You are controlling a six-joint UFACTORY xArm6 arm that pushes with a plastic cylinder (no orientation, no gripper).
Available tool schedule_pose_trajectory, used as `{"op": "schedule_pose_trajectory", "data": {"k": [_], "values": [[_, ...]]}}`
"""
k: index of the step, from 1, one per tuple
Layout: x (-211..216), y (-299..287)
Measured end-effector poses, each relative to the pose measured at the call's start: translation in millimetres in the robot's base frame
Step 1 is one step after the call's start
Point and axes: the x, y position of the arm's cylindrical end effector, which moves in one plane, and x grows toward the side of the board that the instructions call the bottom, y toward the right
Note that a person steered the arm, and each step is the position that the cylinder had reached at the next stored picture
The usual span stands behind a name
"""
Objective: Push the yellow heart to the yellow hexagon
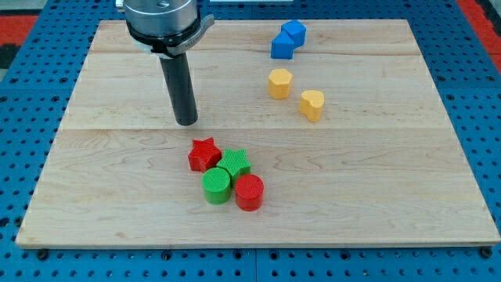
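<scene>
Yellow heart (311, 104) sits just to the lower right of the yellow hexagon (279, 82), close but apart. The rod's tip (186, 121) holds nothing, well off to the view's left, above the red star (204, 153). A careless approach could clip the hexagon first and knock it away.

Two yellow blocks (279, 82), two blue (287, 40), two red (204, 153), two green (217, 186)
</scene>
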Motion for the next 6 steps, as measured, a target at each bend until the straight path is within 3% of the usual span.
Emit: {"op": "schedule_pose_trajectory", "data": {"k": [1, 4, 5, 6], "values": [[0, 1], [7, 218], [-18, 232], [-27, 162]]}}
